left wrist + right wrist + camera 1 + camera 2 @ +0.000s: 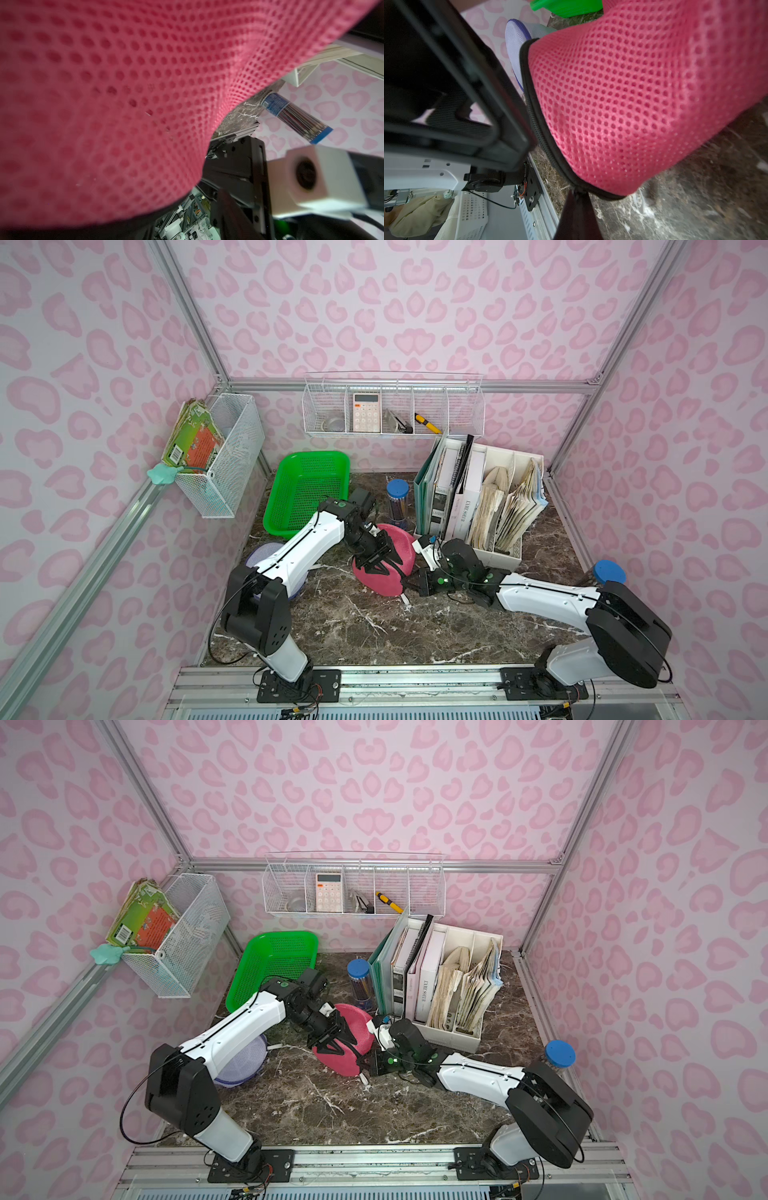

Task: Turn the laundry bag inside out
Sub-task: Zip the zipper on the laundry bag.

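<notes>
I am watching the pink mesh laundry bag [388, 587], which is sitting bulged up near the middle of the marble surface [374, 630]. It is just in front of the blue-capped pencil tube [397, 499], between the green basket [307, 485] and the white file rack [490, 506].

In both top views the left claw [379, 567] is reaching over from the basket side and bearing down on the upper part of the bag. Its jaws are standing partly apart. I am not making out any fabric pinched between them, and I cannot tell whether the fingers are inside the bag's mouth or lying against the outside. The left wrist view is giving me little more than close, blurred mesh.

The right claw [576, 194] is coming in from the file-rack side. It is clamped tight on the bag's black zip edge [538, 128], at a corner of the bag well above the surface. In the right wrist view the dark fingertips are meeting that edge right where the zip bends.

A lilac mesh bag [255, 556] is lying partly under the left arm, apart from the pink one.
</notes>
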Controlling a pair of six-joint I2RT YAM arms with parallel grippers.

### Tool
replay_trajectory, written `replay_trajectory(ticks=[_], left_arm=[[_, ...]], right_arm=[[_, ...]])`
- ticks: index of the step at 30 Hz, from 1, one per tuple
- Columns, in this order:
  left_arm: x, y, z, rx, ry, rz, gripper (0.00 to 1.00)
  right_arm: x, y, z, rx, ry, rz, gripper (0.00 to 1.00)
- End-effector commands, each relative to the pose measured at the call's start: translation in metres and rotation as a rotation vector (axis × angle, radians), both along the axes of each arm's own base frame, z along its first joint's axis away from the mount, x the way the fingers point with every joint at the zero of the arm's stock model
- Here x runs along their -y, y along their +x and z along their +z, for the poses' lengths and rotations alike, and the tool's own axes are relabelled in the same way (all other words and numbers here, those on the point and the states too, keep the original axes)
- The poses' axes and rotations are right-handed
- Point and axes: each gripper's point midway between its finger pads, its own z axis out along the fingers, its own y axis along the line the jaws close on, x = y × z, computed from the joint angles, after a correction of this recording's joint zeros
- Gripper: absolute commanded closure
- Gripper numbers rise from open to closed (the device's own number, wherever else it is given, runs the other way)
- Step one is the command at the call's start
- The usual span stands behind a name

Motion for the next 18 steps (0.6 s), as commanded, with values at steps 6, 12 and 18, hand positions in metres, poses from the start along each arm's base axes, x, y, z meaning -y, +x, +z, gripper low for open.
replay_trajectory(ticks=[6, 12, 18], left_arm=[[-0.004, 0.005, -0.013, -0.01, 0.072, 0.01, 0.83], [-0.01, 0.011, 0.004, -0.016, -0.001, 0.053, 1.0], [-0.027, 0.028, 0.033, -0.033, -0.227, 0.193, 1.0]], right_arm=[[-0.006, -0.004, 0.007, 0.04, -0.01, 0.024, 1.0], [0.009, -0.01, -0.011, 0.017, -0.035, 0.009, 1.0], [0.027, -0.013, -0.029, -0.016, -0.033, -0.02, 1.0]])
